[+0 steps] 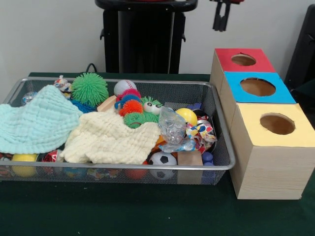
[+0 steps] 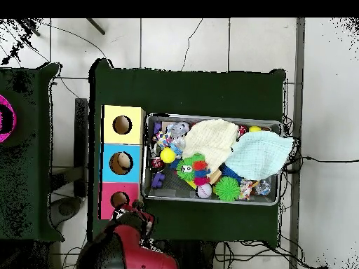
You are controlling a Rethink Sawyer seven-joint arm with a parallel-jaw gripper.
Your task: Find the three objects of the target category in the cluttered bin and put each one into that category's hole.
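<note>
The bin of silver wire mesh stands on the green table, full of clutter; it also shows in the overhead view. No plush animal toy shows plainly in either view; two cloths cover much of the bin. The hole of the red-topped box is the farthest of the three boxes right of the bin, and also shows in the overhead view. My gripper hangs high at the top edge, above and just left of the red box, holding nothing. In the overhead view the gripper sits beside the red box.
A blue-topped box and a yellow-topped box stand in front of the red one. In the bin lie a mint cloth, a pale yellow cloth, a green spiky ball, a baseball and a yellow ball.
</note>
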